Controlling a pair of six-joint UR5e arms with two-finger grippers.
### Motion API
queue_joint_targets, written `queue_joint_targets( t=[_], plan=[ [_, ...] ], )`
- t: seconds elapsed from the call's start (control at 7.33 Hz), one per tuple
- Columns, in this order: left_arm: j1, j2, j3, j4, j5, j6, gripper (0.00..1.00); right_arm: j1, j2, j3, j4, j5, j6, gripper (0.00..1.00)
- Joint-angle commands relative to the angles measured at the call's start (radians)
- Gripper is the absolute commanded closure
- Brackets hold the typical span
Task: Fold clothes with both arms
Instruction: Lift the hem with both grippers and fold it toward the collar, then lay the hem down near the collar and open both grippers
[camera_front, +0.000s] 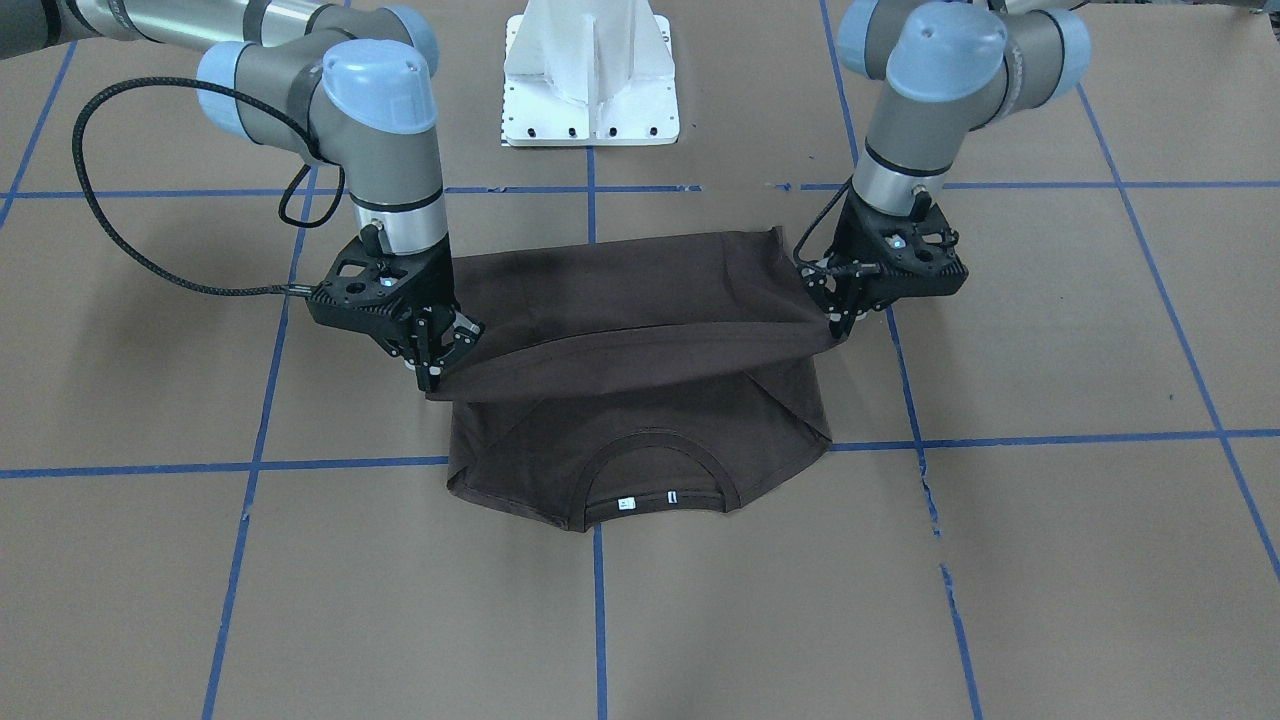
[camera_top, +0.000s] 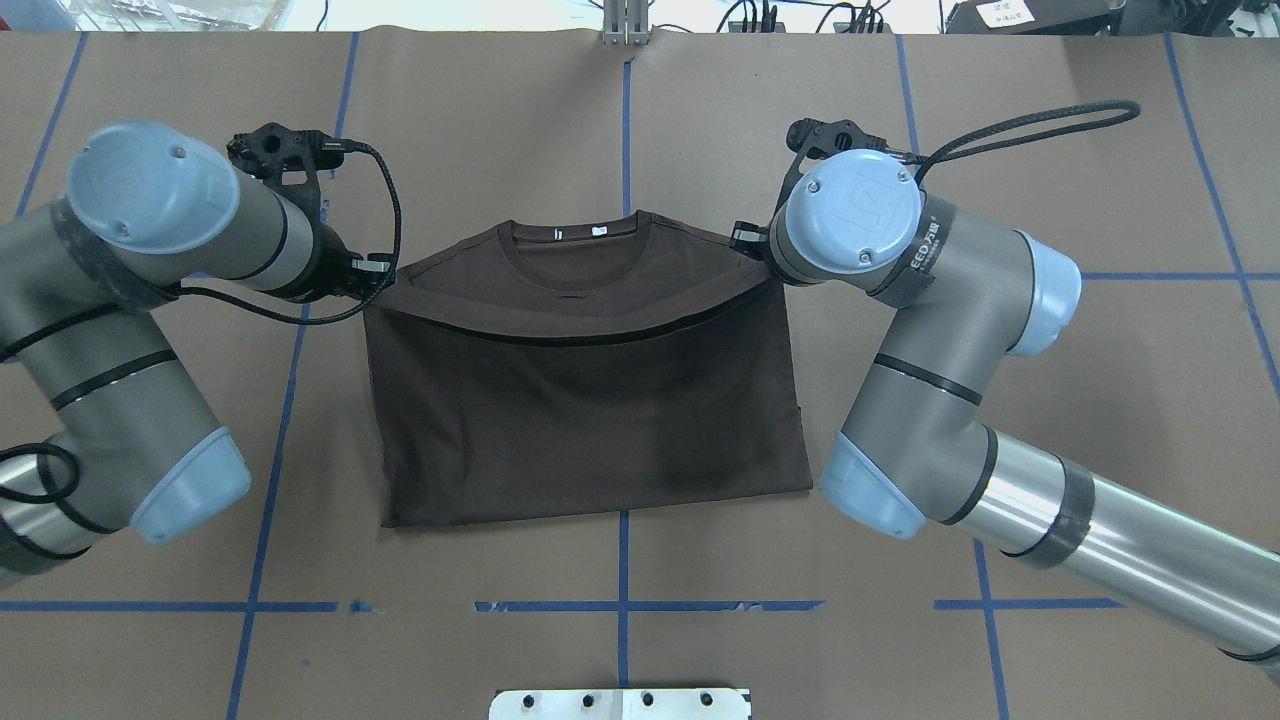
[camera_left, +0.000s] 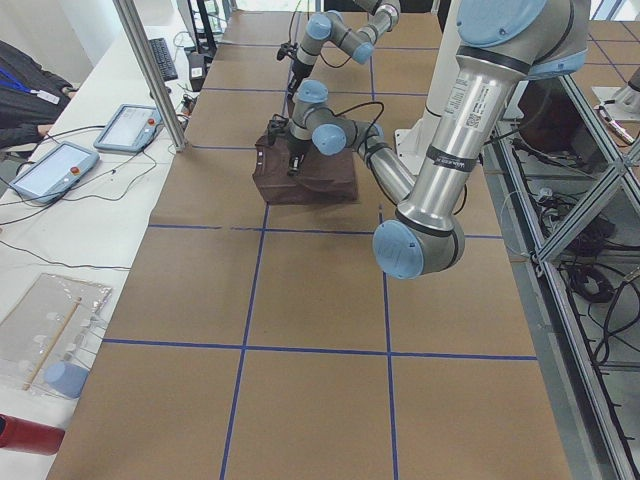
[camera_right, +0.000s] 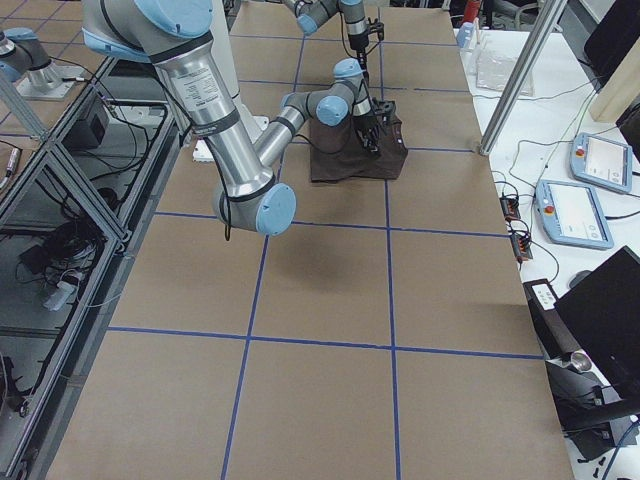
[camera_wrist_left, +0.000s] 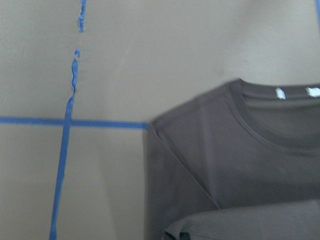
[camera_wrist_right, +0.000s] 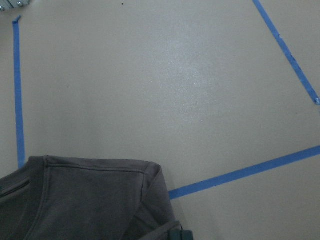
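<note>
The dark brown T-shirt lies on the brown paper, its collar and white neck tags toward the far edge from the robot. Its lower hem is lifted and stretched taut between both grippers, hanging over the chest just short of the collar. My left gripper is shut on one hem corner and my right gripper on the other. From overhead the shirt looks half doubled over, with the right gripper hidden under its wrist. The left wrist view shows the collar below.
The white pedestal base stands at the robot's side of the table. Blue tape lines grid the paper. A bench with control tablets and a metal post runs along the table's far edge.
</note>
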Motion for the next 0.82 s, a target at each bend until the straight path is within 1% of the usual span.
queue_joint_targets(
  t=[0.0, 0.14, 0.27, 0.68],
  plan=[
    [-0.004, -0.032, 0.116, -0.060, 0.015, 0.004, 1.00, 0.002, 0.036, -0.120, 0.064, 0.000, -0.005, 1.00],
    [-0.002, -0.046, 0.156, -0.074, 0.015, 0.002, 1.00, 0.002, 0.034, -0.129, 0.064, 0.000, -0.005, 1.00],
    [-0.002, -0.048, 0.174, -0.086, 0.015, 0.002, 1.00, 0.001, 0.036, -0.141, 0.064, 0.000, -0.007, 1.00],
    [0.006, -0.049, 0.187, -0.088, 0.015, 0.002, 1.00, 0.001, 0.033, -0.155, 0.064, 0.000, -0.010, 1.00]
  ],
)
